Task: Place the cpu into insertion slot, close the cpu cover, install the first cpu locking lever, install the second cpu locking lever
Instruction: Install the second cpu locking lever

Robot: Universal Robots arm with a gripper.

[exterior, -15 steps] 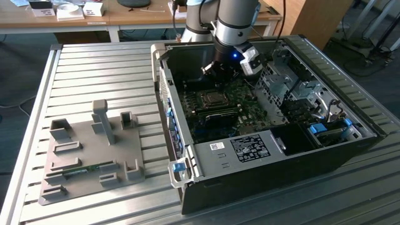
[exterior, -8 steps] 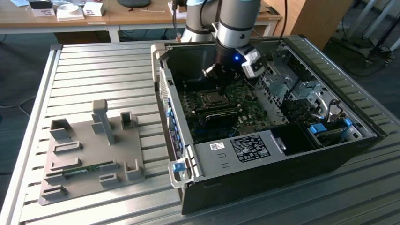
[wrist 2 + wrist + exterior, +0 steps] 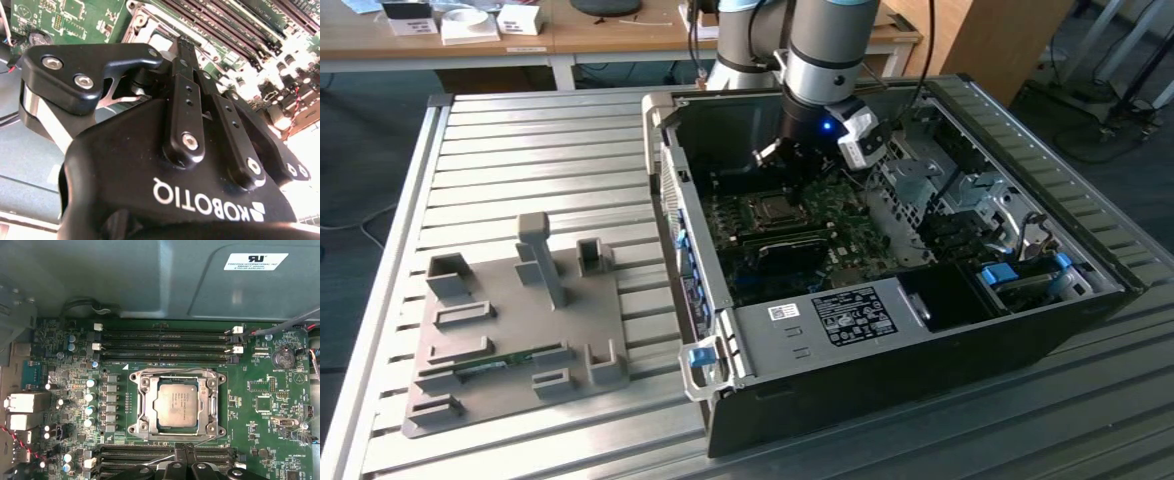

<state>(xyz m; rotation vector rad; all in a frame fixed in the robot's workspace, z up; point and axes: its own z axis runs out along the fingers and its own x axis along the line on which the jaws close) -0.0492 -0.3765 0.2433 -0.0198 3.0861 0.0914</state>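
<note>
2 steps look done: cpu (image 3: 174, 405) sits in the socket w/ cpu cover (image 3: 176, 375) flat around it, levers' state unclear, hand (image 3: 186, 452) w/ fingers together, empty, just beside the socket's edge.

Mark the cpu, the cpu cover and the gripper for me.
cpu (image 3: 174, 407), first wrist view, middle of its silvery top.
cpu cover (image 3: 141, 405), first wrist view, one side bar of the metal frame around the chip.
gripper (image 3: 186, 454), first wrist view, at its fingertips, beside the socket's edge.
</note>
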